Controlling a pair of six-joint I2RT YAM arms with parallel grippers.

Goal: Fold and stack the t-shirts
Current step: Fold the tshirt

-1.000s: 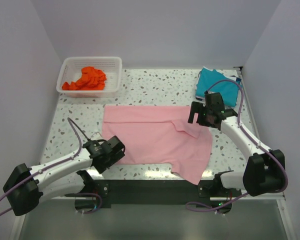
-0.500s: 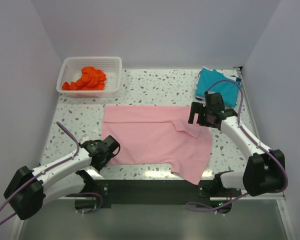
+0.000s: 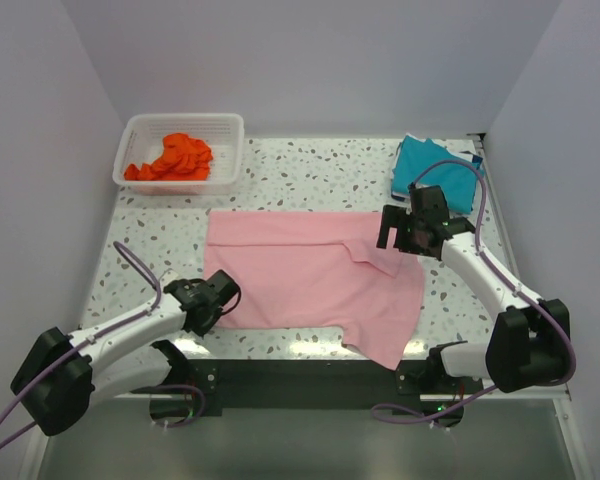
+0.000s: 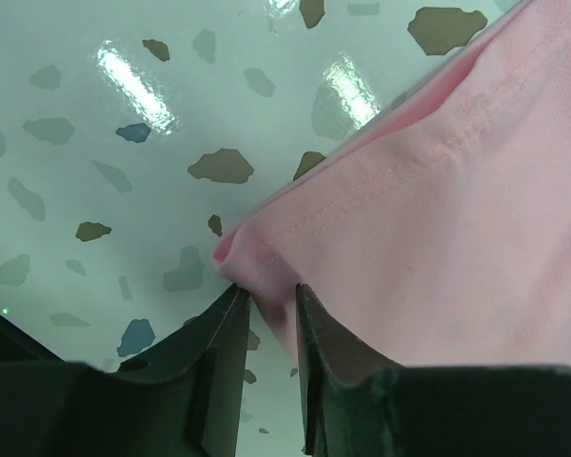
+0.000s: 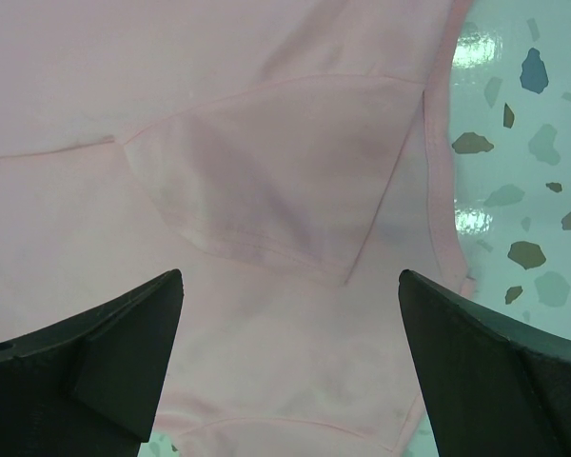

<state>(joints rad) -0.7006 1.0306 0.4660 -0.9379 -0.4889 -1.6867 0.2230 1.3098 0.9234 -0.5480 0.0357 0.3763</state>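
Pink t-shirt [image 3: 310,280] lies spread flat across the middle of the speckled desk [image 3: 310,180]. One sleeve is folded in over its right side, and a lower flap reaches toward the near edge. At the shirt's near left corner the left jaws sit low on the desk, drawn almost together, with the corner hem pinched in the narrow gap between them (in the wrist view the cloth runs off up and to the right, with bare desk to the left). The right jaws hang spread wide over the shirt's right side, one finger to either side of the folded-in sleeve's triangle, and they appear clear of the cloth. The shirt's right edge and a strip of bare desk show just beyond them. A teal t-shirt [image 3: 435,170] lies folded at the far right corner, just behind the right arm. An orange-red t-shirt [image 3: 175,158] is crumpled inside the white mesh basket [image 3: 230,125] at the far left corner, well apart from both arms.
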